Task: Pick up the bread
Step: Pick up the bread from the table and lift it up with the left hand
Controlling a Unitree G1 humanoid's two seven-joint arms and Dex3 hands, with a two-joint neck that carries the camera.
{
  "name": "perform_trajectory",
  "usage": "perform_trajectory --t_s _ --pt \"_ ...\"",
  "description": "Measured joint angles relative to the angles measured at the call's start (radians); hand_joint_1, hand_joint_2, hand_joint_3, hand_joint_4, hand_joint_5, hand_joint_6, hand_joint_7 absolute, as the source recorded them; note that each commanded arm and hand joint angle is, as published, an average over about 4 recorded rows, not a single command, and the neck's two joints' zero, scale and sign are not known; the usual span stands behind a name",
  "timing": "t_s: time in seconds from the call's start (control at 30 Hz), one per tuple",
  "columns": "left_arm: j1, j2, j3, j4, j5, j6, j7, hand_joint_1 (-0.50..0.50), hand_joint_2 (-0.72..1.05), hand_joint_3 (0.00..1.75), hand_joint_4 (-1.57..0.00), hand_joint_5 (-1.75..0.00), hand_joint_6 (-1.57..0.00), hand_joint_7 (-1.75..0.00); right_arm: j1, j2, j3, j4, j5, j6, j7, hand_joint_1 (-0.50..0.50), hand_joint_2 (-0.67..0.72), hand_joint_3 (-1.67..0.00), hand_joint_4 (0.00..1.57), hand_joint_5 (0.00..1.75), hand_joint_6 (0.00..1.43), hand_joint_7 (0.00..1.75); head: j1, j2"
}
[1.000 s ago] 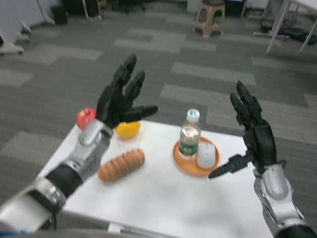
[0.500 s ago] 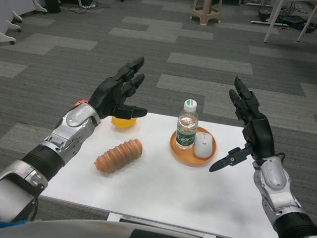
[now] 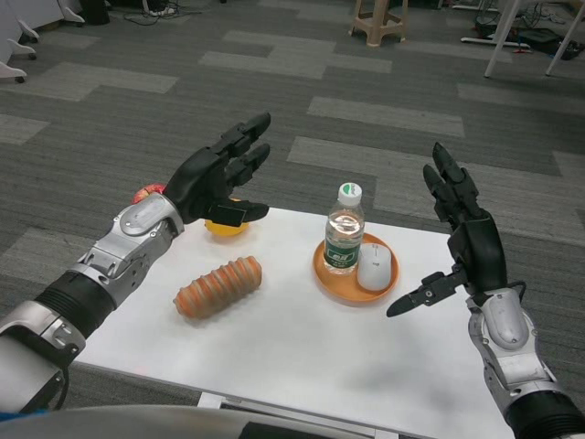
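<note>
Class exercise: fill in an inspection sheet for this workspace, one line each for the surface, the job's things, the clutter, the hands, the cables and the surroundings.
Surface: white table, things grouped toward its far side.
Job's things: ridged bread lies on its side on the table's left, untouched.
Clutter: orange plate holding a water bottle and a white mouse; a yellow fruit and a red fruit at the far left, partly hidden.
Hands: left hand open, raised above the yellow fruit; right hand open, raised right of the plate.
Cables: nothing seen on the table.
Surroundings: grey carpet floor, a stool far back.
</note>
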Motion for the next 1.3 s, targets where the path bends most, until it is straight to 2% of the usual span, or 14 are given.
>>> perform_trajectory --t_s 0.17,0.23,0.27,0.33,0.37,0.4,0.47,0.5,0.63,0.77,0.87,1.0,1.17,1.3 --pt "0.001 0.000 0.005 -0.001 0.005 0.007 0.000 0.50 1.05 0.37 0.00 0.00 0.00 0.00 0.000 -0.003 0.000 0.001 0.000 0.000 0.000 -0.12 0.15 0.00 0.00 0.00 0.00 0.00 0.009 -0.002" --pt "0.003 0.000 0.006 -0.001 -0.011 0.010 0.003 0.50 1.05 0.26 0.00 0.00 0.00 0.00 0.000 -0.006 0.000 0.001 0.000 0.000 0.000 -0.12 0.15 0.00 0.00 0.00 0.00 0.03 0.011 -0.002" --pt "0.004 0.000 0.006 -0.001 -0.026 0.010 0.007 0.50 0.87 0.20 0.00 0.00 0.00 0.00 0.000 -0.007 0.000 0.001 0.000 0.000 0.000 -0.11 0.15 0.00 0.00 0.00 0.00 0.03 0.012 -0.002" --pt "0.008 -0.002 0.005 -0.001 -0.066 0.011 0.017 0.50 0.34 0.11 0.00 0.00 0.00 0.00 0.000 -0.008 0.000 0.002 0.000 0.000 0.000 -0.11 0.15 0.00 0.00 0.00 0.00 0.02 0.014 -0.001" --pt "0.009 -0.003 0.003 -0.001 -0.083 0.010 0.021 0.50 -0.04 0.09 0.00 0.00 0.00 0.00 0.000 -0.008 0.000 0.002 0.000 0.000 0.000 -0.11 0.15 0.00 0.00 0.00 0.00 0.00 0.016 -0.001" --pt "0.011 -0.005 0.000 -0.001 -0.097 0.010 0.024 0.50 -0.26 0.09 0.00 0.00 0.00 0.00 0.000 -0.008 0.000 0.002 0.000 0.000 0.000 -0.12 0.15 0.00 0.00 0.00 0.00 0.00 0.017 -0.001" --pt "0.013 -0.006 -0.005 -0.001 -0.110 0.010 0.028 0.50 -0.55 0.09 0.00 0.00 0.00 0.00 0.000 -0.008 0.000 0.003 0.000 0.000 0.000 -0.11 0.15 0.00 0.00 0.00 0.00 0.00 0.019 -0.002" --pt "0.013 -0.007 -0.007 0.000 -0.112 0.010 0.029 0.50 -0.59 0.07 0.00 0.00 0.00 0.00 0.000 -0.008 0.000 0.004 0.000 0.000 0.000 -0.10 0.15 0.00 0.00 0.00 0.00 0.00 0.019 -0.002" --pt "0.014 -0.007 -0.009 0.000 -0.112 0.010 0.038 0.50 -0.64 0.07 0.00 0.00 0.00 0.00 0.000 -0.008 0.000 0.007 0.000 0.000 0.000 -0.09 0.15 0.00 0.00 0.00 0.00 0.00 0.020 -0.005" --pt "0.020 -0.004 -0.009 -0.001 -0.091 0.011 0.043 0.50 -0.55 0.09 0.00 0.00 0.00 0.00 0.000 -0.008 0.000 0.008 0.000 0.000 0.000 -0.09 0.15 0.00 0.00 0.00 0.00 0.00 0.015 -0.006" --pt "0.032 0.016 -0.010 -0.028 -0.044 0.040 0.045 0.50 -0.55 0.09 0.00 0.00 0.00 0.00 0.000 -0.008 0.000 0.011 0.000 0.000 0.000 -0.12 0.15 0.00 0.00 0.00 0.00 0.00 0.013 -0.007" --pt "0.052 0.100 -0.012 -0.160 0.068 0.184 0.046 0.50 -0.55 0.09 0.00 0.00 0.00 0.00 -0.001 -0.009 0.000 0.022 0.000 0.000 0.000 -0.10 0.15 0.00 0.00 0.00 0.00 0.00 0.015 -0.013" --pt "0.057 0.252 -0.087 -0.315 0.186 0.410 0.041 0.50 -0.55 0.09 0.00 0.00 0.00 0.00 -0.001 -0.012 0.000 0.031 0.000 0.000 0.001 -0.10 0.15 0.00 0.00 0.00 0.00 0.00 0.014 -0.020" --pt "0.058 0.301 -0.132 -0.395 0.300 0.541 0.018 0.50 -0.46 0.09 0.00 0.00 0.00 0.00 -0.003 -0.014 0.005 0.043 0.000 0.000 0.001 -0.10 0.15 0.00 0.00 0.00 0.00 0.00 0.017 -0.026"
